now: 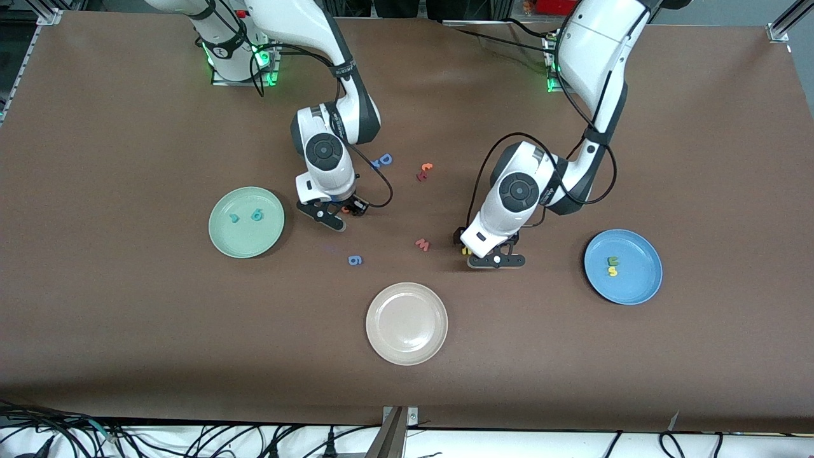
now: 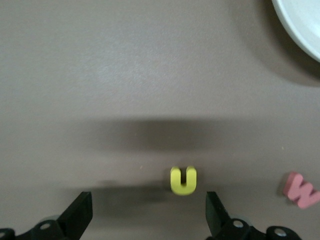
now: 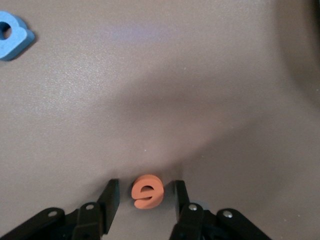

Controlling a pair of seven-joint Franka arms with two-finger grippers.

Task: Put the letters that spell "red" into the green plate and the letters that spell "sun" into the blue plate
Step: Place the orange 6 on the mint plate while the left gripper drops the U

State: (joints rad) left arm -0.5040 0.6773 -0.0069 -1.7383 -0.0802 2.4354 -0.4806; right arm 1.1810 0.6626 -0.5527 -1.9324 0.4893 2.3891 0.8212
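Observation:
The pale green plate [image 1: 247, 222] holds a teal "r" [image 1: 234, 218] and a teal "d" [image 1: 257, 215]. On the blue plate [image 1: 623, 267] lie a dark green "u" [image 1: 613, 261] and a yellow "s" [image 1: 612, 271]. My right gripper [image 1: 343, 210] [image 3: 145, 200] is low over the table beside the green plate. Its fingers [image 3: 110, 200] flank the orange "e" [image 3: 147, 191] with a small gap on each side. My left gripper [image 1: 477, 251] [image 2: 148, 215] stands wide open around the yellow "n" [image 2: 183, 180] [image 1: 466, 250], which lies flat on the table.
A cream plate [image 1: 407, 323] [image 2: 300, 25] sits nearest the front camera. Loose letters on the brown table: a blue "D" [image 1: 383, 160], a small orange and red pair [image 1: 425, 170], a pink "w" [image 1: 423, 244] [image 2: 301, 190], a blue "g" [image 1: 355, 259]. A blue letter [image 3: 12, 35] shows in the right wrist view.

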